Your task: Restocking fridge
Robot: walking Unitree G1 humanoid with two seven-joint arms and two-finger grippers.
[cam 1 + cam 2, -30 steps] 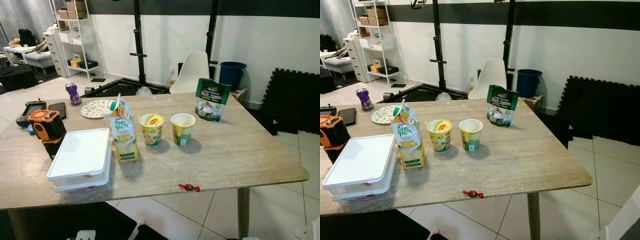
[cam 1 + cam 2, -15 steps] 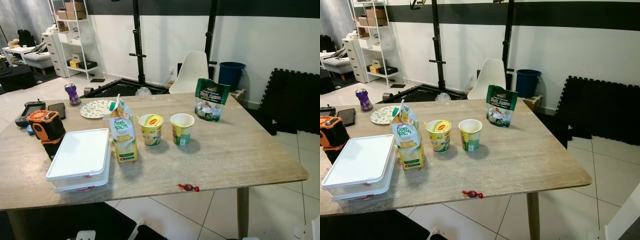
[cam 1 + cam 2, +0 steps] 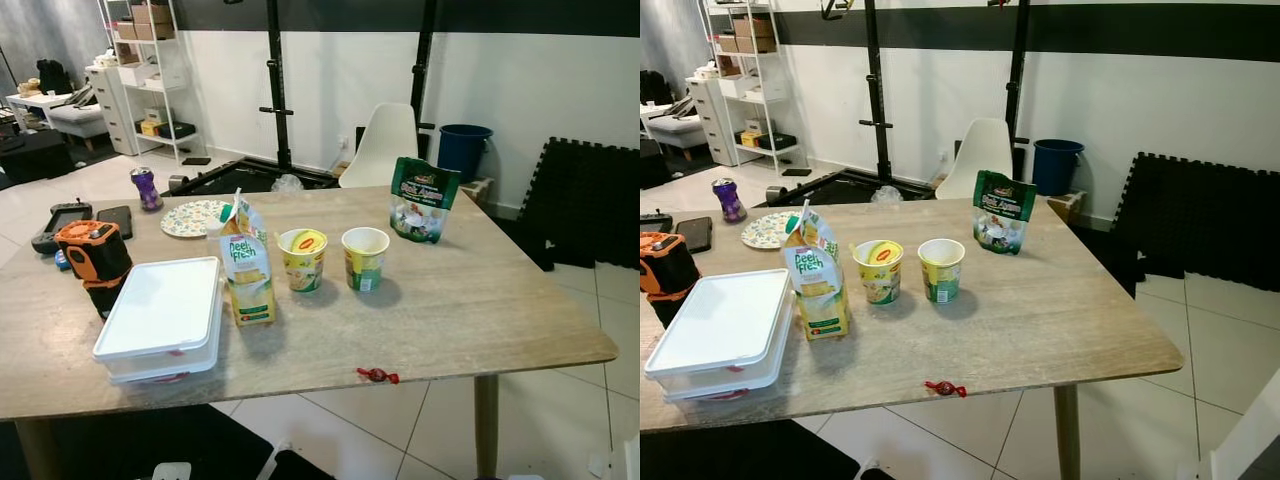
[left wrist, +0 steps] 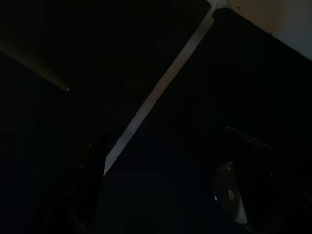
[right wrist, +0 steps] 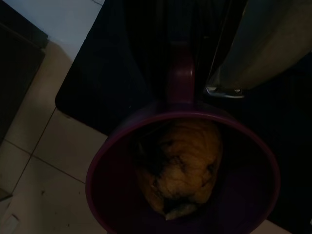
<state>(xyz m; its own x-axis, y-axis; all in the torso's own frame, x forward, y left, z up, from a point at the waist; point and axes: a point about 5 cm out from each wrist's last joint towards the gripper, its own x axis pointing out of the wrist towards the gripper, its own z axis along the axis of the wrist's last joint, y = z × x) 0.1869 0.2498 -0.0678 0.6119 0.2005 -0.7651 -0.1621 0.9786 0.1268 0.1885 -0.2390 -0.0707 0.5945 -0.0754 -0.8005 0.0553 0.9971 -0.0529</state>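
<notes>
Left eye view: a wooden table spans the frame; at centre stand a juice carton, two noodle cups and, upper right, a green snack pouch; a white lidded box lies lower left.

Left wrist view: near-black; the left gripper's dim fingers appear lower left and lower right, whether parted or closed I cannot tell.

Right wrist view: a purple bowl at lower centre holds a brown lump; the right gripper's state cannot be told.

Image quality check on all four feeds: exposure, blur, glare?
Left and right eye views: evenly lit and sharp, soft shadows under the carton and cups, no glare on the table. Left wrist view: almost black, only a pale strip readable. Right wrist view: dim, a purple bowl with a yellowish lump just discernible.
</notes>
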